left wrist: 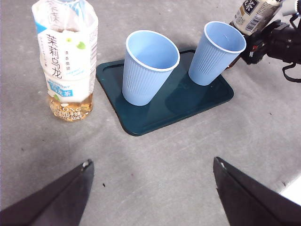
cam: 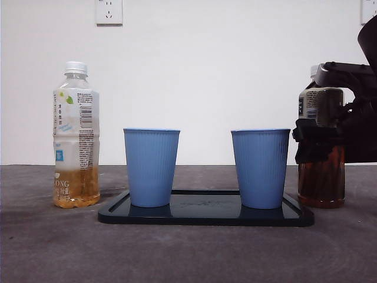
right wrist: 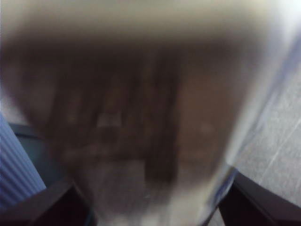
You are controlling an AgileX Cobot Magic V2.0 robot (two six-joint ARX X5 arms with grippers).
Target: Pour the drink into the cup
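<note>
From my station the front view puts the dark tray (cam: 206,217) dead centre on the grey table (cam: 53,247), with two blue ribbed cups standing upright on it: the left cup (cam: 151,167) toward the tray's 9 o'clock end and the right cup (cam: 260,168) toward its 3 o'clock end, well apart from each other. Off the tray at 9 o'clock stands a clear bottle of pale tea (cam: 76,135), white cap on, only its bottom part filled. At 3 o'clock, just beside the tray's end and near the right cup, I have the dark tea bottle (cam: 321,159) standing upright on the table, and my right gripper (cam: 323,141) is letting go of it around the middle, black jaws opening at its sides; the right wrist view is filled by the blurred brown bottle (right wrist: 136,117). My left gripper (left wrist: 153,190) hangs back above the table with jaws spread wide, nothing between them, looking toward the pale bottle and both cups.
</note>
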